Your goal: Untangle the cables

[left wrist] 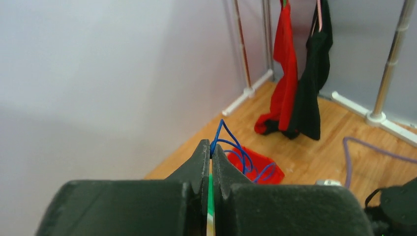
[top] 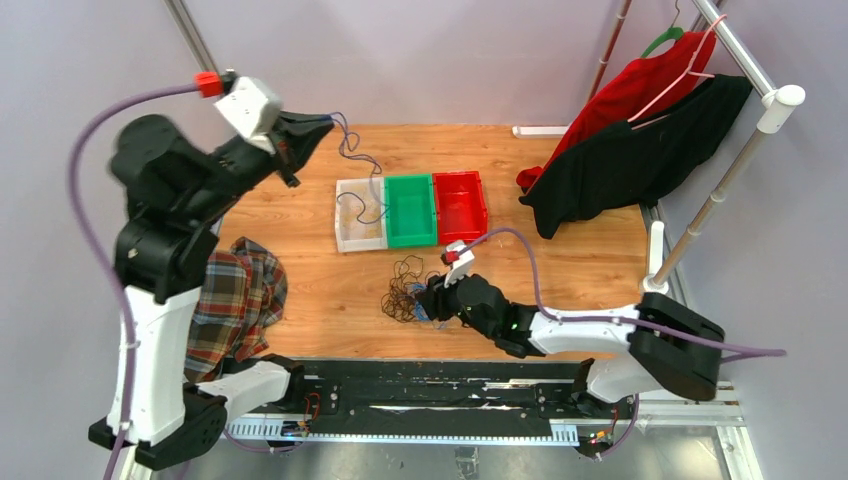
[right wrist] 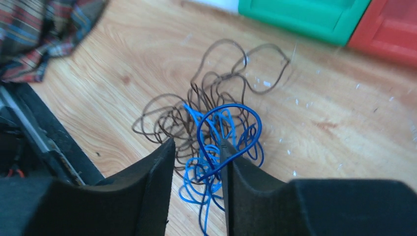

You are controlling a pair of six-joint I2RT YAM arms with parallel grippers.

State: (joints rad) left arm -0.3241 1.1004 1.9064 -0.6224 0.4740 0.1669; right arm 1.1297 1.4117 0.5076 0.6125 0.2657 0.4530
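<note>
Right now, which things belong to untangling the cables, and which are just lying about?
Job: blue wire in left gripper; tangle at right gripper; white bin, green bin, red bin, likely.
Lying about: plaid shirt; red garment; black garment.

The left end effector has its two dark fingers pressed together, pinching a thin blue cable at the tips. The cable loops up, then trails down toward a red bin on the wooden tabletop. A green sliver between the fingers is possibly another bin. Beyond, a red garment and a black garment hang together.
</note>
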